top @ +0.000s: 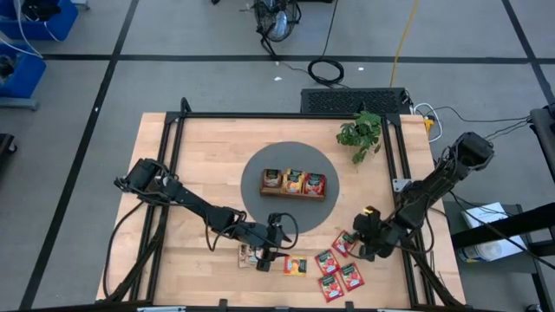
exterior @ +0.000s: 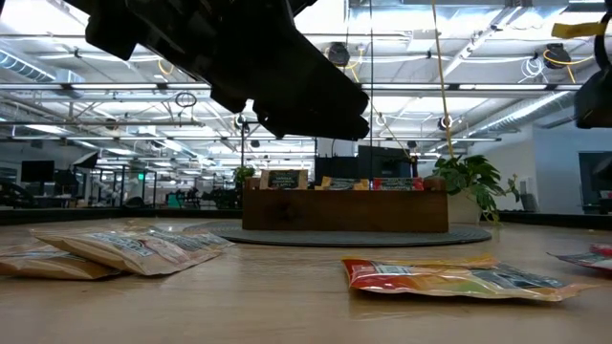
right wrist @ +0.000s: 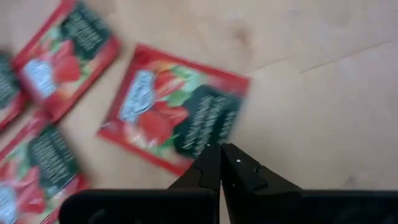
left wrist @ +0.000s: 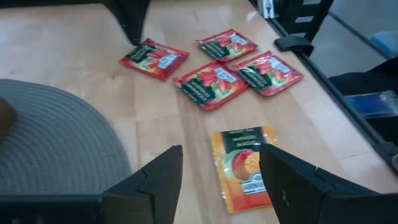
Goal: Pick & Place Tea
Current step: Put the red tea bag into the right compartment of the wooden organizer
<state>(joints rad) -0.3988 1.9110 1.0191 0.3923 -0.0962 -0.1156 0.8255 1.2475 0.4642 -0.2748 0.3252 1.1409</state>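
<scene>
Left wrist view: we noted the left gripper [left wrist: 217, 180], fingers apart and empty, just short of the flat orange-yellow tea sachet [left wrist: 244, 167] near the round grey mat [left wrist: 56, 137]; its long axis ran along our approach. Right gripper [right wrist: 221, 167] stood shut.

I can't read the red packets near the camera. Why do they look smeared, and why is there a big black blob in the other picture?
In the right wrist view the red sachets look smeared, blurred up close. In the low view the blob is an arm, dark against the bright ceiling lights; the tray behind is dim too.
</scene>
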